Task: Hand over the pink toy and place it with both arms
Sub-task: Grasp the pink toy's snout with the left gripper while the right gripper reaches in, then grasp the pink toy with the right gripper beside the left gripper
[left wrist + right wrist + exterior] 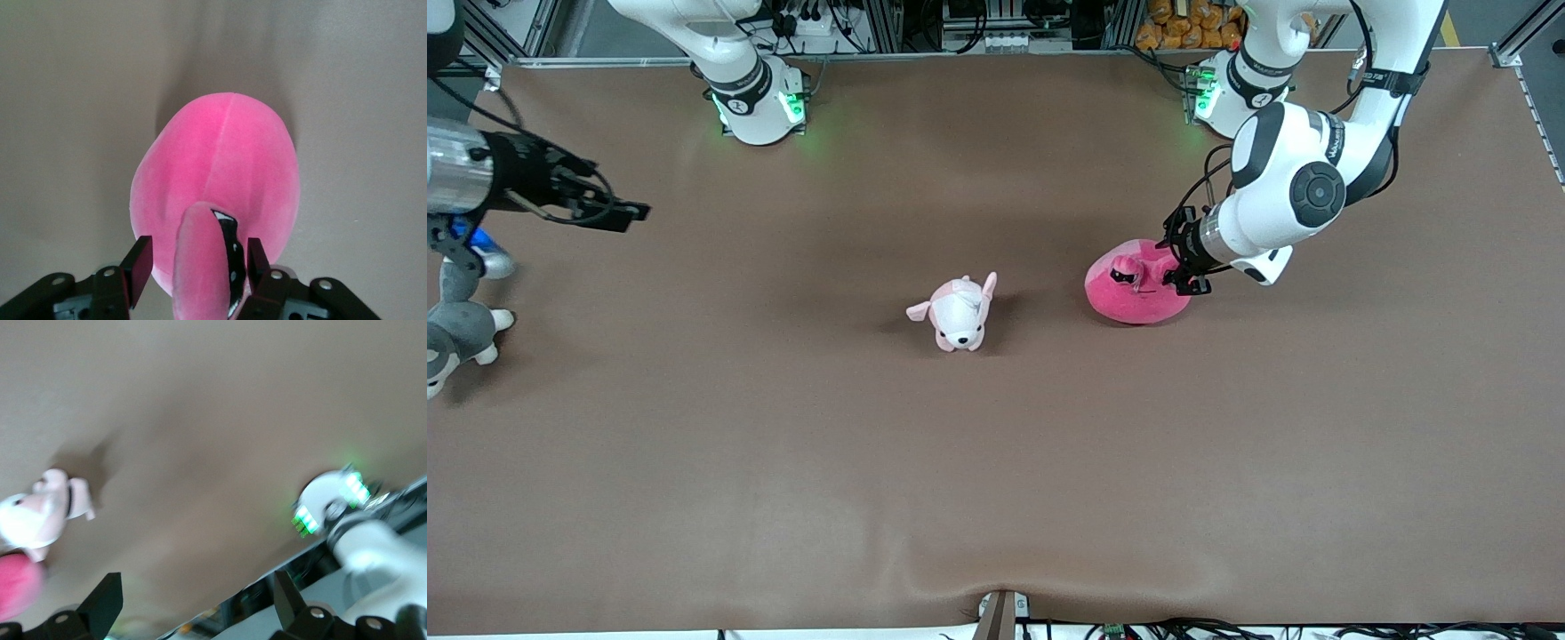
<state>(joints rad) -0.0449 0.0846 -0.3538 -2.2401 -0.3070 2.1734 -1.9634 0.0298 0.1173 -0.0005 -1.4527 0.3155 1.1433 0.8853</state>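
The pink toy (1134, 293) lies on the brown table, toward the left arm's end. In the left wrist view it (220, 153) fills the middle, with an ear flap (197, 253) and a black eye sticking up. My left gripper (1176, 265) is down at the toy's top. It is open in the left wrist view (197, 267), one finger on each side of the ear flap, with a gap on one side. My right gripper (627, 213) is open and empty in the air over the right arm's end of the table, as its wrist view (197, 600) shows.
A pale pink-and-white puppy plush (959, 313) stands mid-table, beside the pink toy on the right arm's side. A grey-and-white plush (454, 333) and a blue object (485, 244) lie at the table's edge at the right arm's end.
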